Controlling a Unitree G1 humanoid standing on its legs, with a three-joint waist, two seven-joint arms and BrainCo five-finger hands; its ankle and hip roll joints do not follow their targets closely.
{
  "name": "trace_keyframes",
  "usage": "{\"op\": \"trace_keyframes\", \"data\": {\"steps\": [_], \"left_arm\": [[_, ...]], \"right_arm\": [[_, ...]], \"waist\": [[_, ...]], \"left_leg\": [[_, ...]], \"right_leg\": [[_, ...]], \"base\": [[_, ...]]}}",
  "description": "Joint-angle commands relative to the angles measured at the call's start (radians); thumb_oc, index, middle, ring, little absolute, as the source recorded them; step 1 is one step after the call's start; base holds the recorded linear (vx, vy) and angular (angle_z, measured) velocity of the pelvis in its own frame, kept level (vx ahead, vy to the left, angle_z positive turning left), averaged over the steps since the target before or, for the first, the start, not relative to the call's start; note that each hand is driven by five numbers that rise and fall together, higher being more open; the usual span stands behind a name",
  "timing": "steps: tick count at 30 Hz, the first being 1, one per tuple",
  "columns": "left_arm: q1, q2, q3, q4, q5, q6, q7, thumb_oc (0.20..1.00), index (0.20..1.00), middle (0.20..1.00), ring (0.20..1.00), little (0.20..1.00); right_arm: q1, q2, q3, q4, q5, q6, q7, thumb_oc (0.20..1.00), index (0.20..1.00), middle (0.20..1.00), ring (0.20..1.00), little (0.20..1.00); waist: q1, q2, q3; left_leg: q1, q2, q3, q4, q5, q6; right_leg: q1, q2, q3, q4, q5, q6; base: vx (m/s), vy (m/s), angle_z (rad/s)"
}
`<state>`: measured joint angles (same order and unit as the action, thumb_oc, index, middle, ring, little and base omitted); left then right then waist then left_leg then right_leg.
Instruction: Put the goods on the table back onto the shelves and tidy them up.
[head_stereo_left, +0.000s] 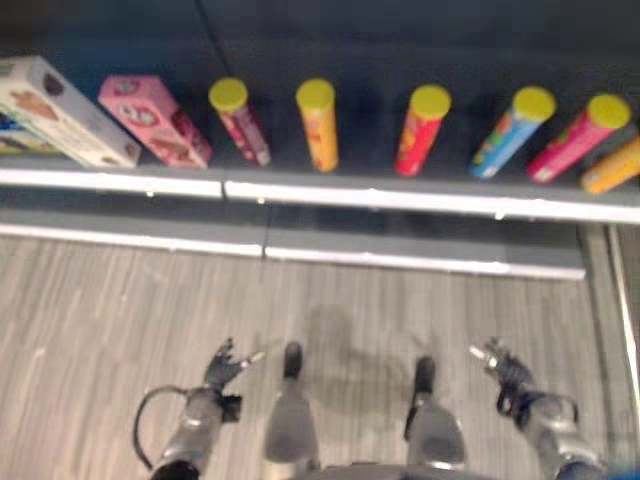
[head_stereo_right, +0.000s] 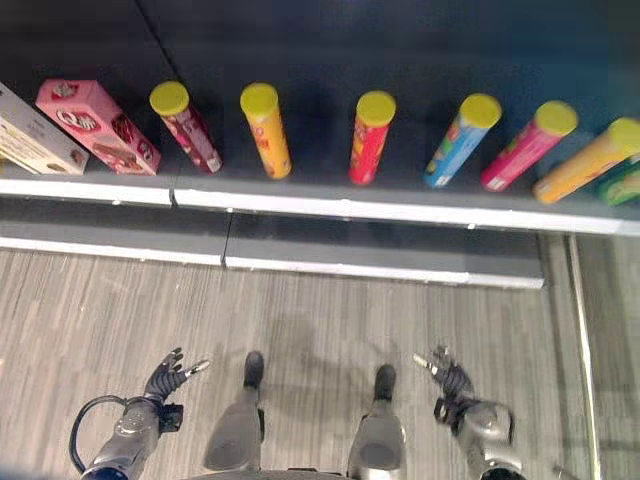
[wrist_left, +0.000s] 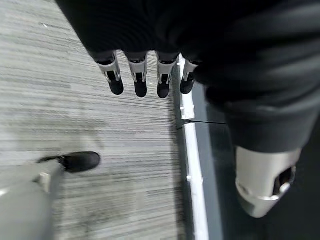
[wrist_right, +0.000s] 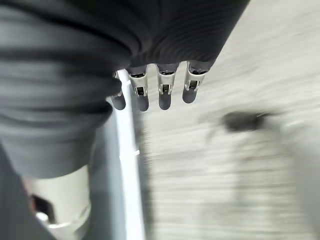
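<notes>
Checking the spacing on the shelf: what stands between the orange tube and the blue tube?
One red tube with a yellow lid stands between the orange tube and the blue tube, apart from both, in the right eye view.

floor (head_stereo_right: 330, 310): grey wood-grain planks, streaked | shelf (head_stereo_right: 300, 175): dark deck, low, spanning the width of the head views | shelf edge (head_stereo_right: 400, 212): pale metal strip catching light | lower ledge (head_stereo_right: 380, 270): second pale strip just beneath

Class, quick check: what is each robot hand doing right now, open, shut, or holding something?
Left hand: open, fingers relaxed, holding nothing, low over the floor.
Right hand: open, fingers relaxed, holding nothing, low over the floor.
</notes>
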<state>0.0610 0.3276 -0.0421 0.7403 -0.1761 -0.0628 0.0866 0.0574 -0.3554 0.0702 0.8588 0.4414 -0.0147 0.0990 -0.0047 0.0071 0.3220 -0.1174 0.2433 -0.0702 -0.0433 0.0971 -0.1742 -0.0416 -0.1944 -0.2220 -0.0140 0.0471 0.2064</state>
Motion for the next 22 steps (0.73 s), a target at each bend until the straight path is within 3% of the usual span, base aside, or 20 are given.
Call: {"op": "trace_keyframes", "data": {"steps": [1,2,3,6,9,14,22], "left_arm": [[0.009,0.014,0.007,0.024,-0.002,-0.014,-0.001,1.0,1.0,1.0,1.0,1.0],[0.009,0.014,0.007,0.024,-0.002,-0.014,-0.001,1.0,1.0,1.0,1.0,1.0],[0.001,0.009,0.001,0.031,-0.005,-0.012,-0.001,1.0,1.0,1.0,1.0,1.0],[-0.029,-0.008,-0.024,0.113,0.008,-0.002,-0.011,1.0,1.0,1.0,1.0,1.0],[-0.046,-0.017,-0.047,0.153,0.012,-0.012,-0.019,1.0,1.0,1.0,1.0,1.0],[-0.061,-0.031,-0.06,0.324,0.053,-0.001,-0.028,1.0,1.0,1.0,1.0,1.0],[-0.05,-0.037,-0.045,0.356,0.041,0.0,-0.047,1.0,1.0,1.0,1.0,1.0]], "right_arm": [[0.038,0.005,-0.023,0.084,-0.093,0.002,-0.01,1.0,1.0,1.0,1.0,1.0],[0.038,0.005,-0.023,0.084,-0.093,0.002,-0.01,1.0,1.0,1.0,1.0,1.0],[0.026,0.008,-0.031,0.118,-0.1,0.006,-0.023,1.0,1.0,1.0,1.0,1.0],[-0.025,0.014,-0.069,0.259,-0.127,0.011,-0.065,1.0,1.0,1.0,1.0,1.0],[-0.042,0.033,-0.081,0.293,-0.118,0.011,-0.073,1.0,1.0,1.0,1.0,1.0],[-0.057,0.076,-0.12,0.324,-0.092,0.007,-0.099,1.0,1.0,1.0,1.0,1.0],[-0.05,0.1,-0.084,0.313,-0.115,0.007,-0.095,1.0,1.0,1.0,1.0,1.0]], "waist": [[-0.006,-0.025,-0.063],[-0.005,-0.026,-0.061],[-0.002,-0.036,-0.066],[0.011,-0.053,-0.1],[0.013,-0.058,-0.124],[-0.008,-0.055,-0.195],[-0.004,-0.05,-0.208]], "left_leg": [[-0.006,0.092,0.082,0.103,-0.001,-0.014],[-0.005,0.09,0.083,0.104,-0.003,-0.013],[-0.008,0.051,0.084,0.119,-0.03,-0.003],[-0.032,-0.113,0.076,0.099,-0.117,0.051],[-0.016,-0.168,0.035,0.074,-0.132,0.067],[0.072,-0.175,0.079,0.012,-0.13,0.082],[0.141,-0.166,0.101,0.013,-0.153,0.088]], "right_leg": [[-0.025,0.002,0.05,0.068,-0.098,-0.044],[-0.023,0.001,0.051,0.067,-0.098,-0.044],[-0.01,-0.003,0.047,0.051,-0.087,-0.043],[-0.011,0.001,0.018,0.017,-0.059,-0.042],[-0.005,0.015,0.022,0.003,-0.042,-0.04],[0.035,-0.005,0.018,0.003,-0.031,-0.017],[0.076,-0.015,0.025,0.017,-0.05,-0.022]], "base": [[0.03,-0.037,-0.04],[0.03,-0.04,0.06],[0.0,-0.013,0.15],[0.0,0.034,0.22],[0.04,0.092,-0.05],[0.13,0.12,-0.09],[0.08,0.033,-0.17]]}}
